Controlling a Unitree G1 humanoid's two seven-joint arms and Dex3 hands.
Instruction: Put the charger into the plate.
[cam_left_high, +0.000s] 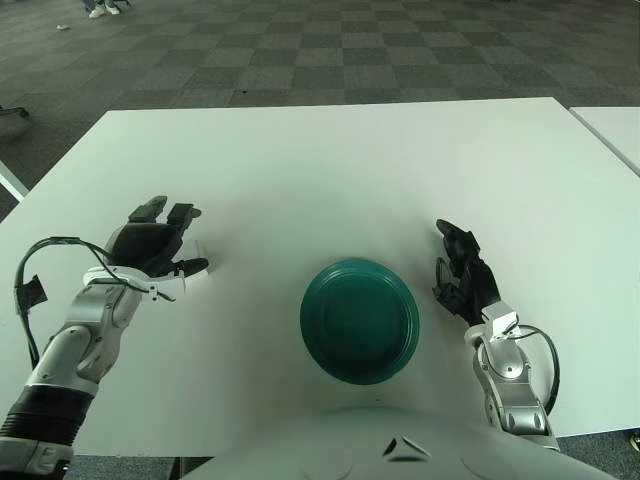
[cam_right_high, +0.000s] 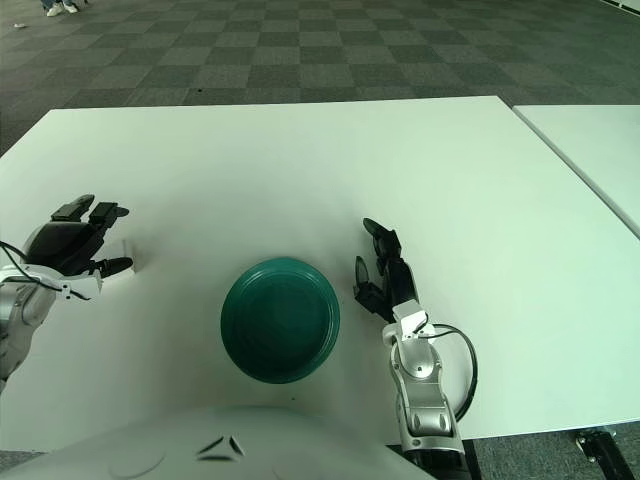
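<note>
A dark green plate (cam_left_high: 312, 322) sits near the table's front edge, at the middle. Left of it, a small white charger (cam_right_high: 126, 250) lies on the table, mostly hidden by my left hand (cam_left_high: 158, 241). Only a sliver of the charger shows between that hand's thumb and fingers. The left hand hovers over it, palm down, with the fingers spread and not closed round it. My right hand (cam_left_high: 461, 274) shows just right of the plate, fingers relaxed and holding nothing.
The white table (cam_left_high: 340, 170) stretches far behind the plate. A second white table's corner (cam_left_high: 615, 125) is at the right. Grey checkered carpet (cam_left_high: 300, 50) lies beyond. A black cable (cam_left_high: 40, 262) loops off my left forearm.
</note>
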